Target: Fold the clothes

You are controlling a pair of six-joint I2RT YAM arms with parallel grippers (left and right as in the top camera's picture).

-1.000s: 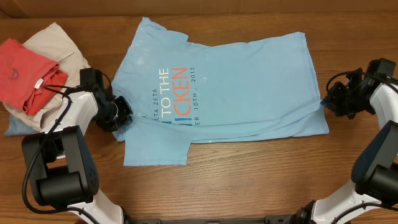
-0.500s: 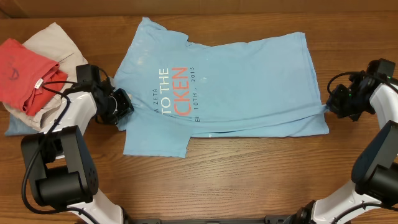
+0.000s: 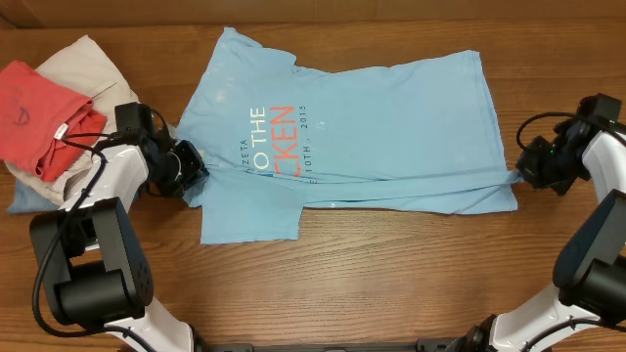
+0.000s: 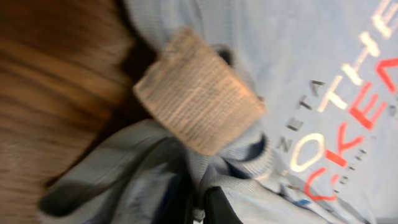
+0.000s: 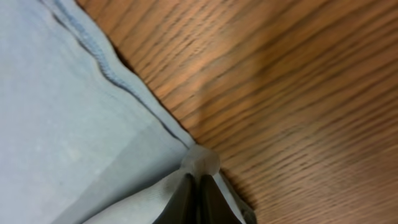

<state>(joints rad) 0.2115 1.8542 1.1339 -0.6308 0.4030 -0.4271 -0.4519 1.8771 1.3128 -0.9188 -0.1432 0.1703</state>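
The sky-blue T-shirt (image 3: 372, 127) lies flat and sideways in the middle of the table (image 3: 391, 293), lettering up, with a narrow strip along its near edge already turned over. The left gripper (image 3: 192, 176) is clamped on bunched fabric at the sleeve end, and the right gripper (image 3: 514, 175) is pinched shut on the hem corner. This looks like the lengthwise fold in hand. The next move calls for both ends to rise together, taut, and carry the near edge evenly across. A red shirt (image 3: 39, 117) on beige trousers (image 3: 88, 59) sits well aside.
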